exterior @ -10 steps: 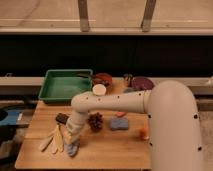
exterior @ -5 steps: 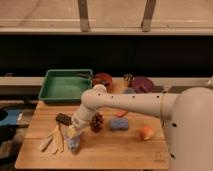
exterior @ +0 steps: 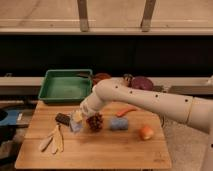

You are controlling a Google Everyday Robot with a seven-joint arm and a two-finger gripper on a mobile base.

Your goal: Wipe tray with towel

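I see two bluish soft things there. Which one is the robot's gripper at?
The pale, lumpy towel, left of the dark red cluster, clamped in the gripper. The bluer, flat block lies apart on the right.

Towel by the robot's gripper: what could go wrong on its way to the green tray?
1. The gripper is high over the wooden board and looks shut on the towel. The soft cloth might slip out before it reaches the tray.
2. A small dark block and a brown spiky lump sit close on either side. The arm or dangling towel could knock them.
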